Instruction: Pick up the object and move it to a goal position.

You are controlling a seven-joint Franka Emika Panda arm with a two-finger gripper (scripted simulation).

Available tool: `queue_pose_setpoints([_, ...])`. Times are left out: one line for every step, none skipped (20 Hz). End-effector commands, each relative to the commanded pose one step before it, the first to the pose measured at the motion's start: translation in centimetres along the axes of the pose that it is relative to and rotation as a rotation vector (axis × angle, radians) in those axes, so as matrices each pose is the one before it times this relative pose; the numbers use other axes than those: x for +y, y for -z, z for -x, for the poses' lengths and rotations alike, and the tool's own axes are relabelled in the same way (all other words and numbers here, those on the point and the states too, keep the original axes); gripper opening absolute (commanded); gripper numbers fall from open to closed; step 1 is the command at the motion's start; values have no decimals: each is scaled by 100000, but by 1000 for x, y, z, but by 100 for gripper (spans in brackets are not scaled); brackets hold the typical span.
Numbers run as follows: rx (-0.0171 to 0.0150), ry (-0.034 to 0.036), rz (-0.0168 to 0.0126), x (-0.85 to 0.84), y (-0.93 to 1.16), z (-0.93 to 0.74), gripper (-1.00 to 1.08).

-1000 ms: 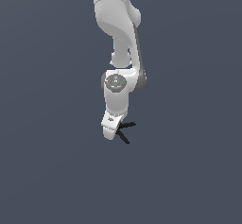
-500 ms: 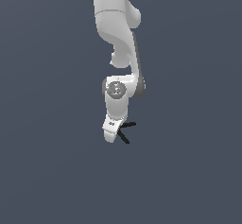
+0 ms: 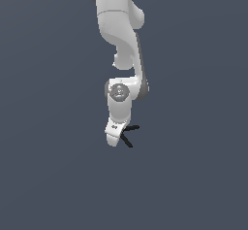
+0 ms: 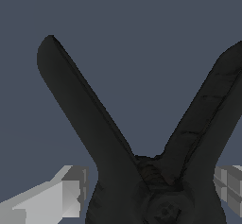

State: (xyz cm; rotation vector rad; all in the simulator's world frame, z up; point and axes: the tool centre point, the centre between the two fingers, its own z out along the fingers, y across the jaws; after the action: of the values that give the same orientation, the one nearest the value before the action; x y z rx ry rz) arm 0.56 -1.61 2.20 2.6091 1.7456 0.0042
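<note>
Exterior view: the white, jointed robot arm [image 3: 121, 44] descends from the upper edge of the frame to a plain, dark grey-blue table [image 3: 53, 175]. Its white hand [image 3: 115, 138] points downward, at or close to the surface; whether it touches cannot be told.

The small black spring clamp [image 3: 128, 134] lies directly at the hand, on the exterior view's right of it. Two thin black handles splay outward from beneath the hand, one nearly level, the other angled downward in the frame. The clamp's jaw end is hidden behind the hand in this view.

Wrist view: the clamp [image 4: 142, 171] fills most of the frame. Its two dark handles spread in a wide V from a pivot hub set between the hand's fingers. One light grey finger [image 4: 61, 194] stands at one side of the hub, the other at the opposite side.

Hand state: the fingers straddle the clamp's hub. A narrow gap appears between one finger and the clamp body; contact on the other side is cut off by the frame edge. Whether the hand actually grips the clamp cannot be told.
</note>
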Motion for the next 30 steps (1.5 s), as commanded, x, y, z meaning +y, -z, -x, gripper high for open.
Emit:
queue_pose_setpoints([-28,-79,20,48,17,74,-100])
queue_pose_setpoints([0,0,0,74,57,44,-100])
queue_pose_setpoints([0,0,0,123,95,73,-100])
queue_pose_setpoints([0,0,0,171,132,102,-100])
queue_pose_setpoints([0,0,0,220,169,131,-100])
queue_pose_setpoints([31,6,-37,267,190,156,-100])
queue_pose_setpoints([0,0,0,312,240,185,-100])
queue_pose_setpoints([0,0,0,355,272,210,-100])
queue_pose_setpoints([0,0,0,394,303,233,-100])
queue_pose_setpoints([31,6,-37,431,315,252,-100])
queue_pose_setpoints([0,0,0,465,356,274,-100])
queue_pose_setpoints([30,6,-38,497,363,289,-100])
queue_pose_setpoints([0,0,0,525,401,307,-100])
queue_pose_setpoints([0,0,0,551,419,321,-100])
queue_pose_setpoints([28,6,-39,574,417,331,-100])
queue_pose_setpoints([0,0,0,594,450,344,-100])
queue_pose_setpoints([0,0,0,612,463,353,-100])
queue_pose_setpoints([23,6,-43,629,450,358,-100])
queue_pose_setpoints([0,0,0,641,482,366,-100])
queue_pose_setpoints([0,0,0,652,488,371,-100])
queue_pose_setpoints([12,5,-47,649,453,363,-100])
queue_pose_setpoints([0,0,0,623,463,351,-100])
queue_pose_setpoints([0,0,0,602,445,337,-100])
queue_pose_setpoints([0,0,0,581,428,324,-100])
queue_pose_setpoints([-13,2,-47,566,377,309,-100])
queue_pose_setpoints([0,0,0,543,396,299,-100])
queue_pose_setpoints([0,0,0,525,381,288,-100])
queue_pose_setpoints([0,0,0,507,367,277,-100])
queue_pose_setpoints([0,0,0,490,353,266,-100])
queue_pose_setpoints([-37,-3,-31,478,312,253,-100])
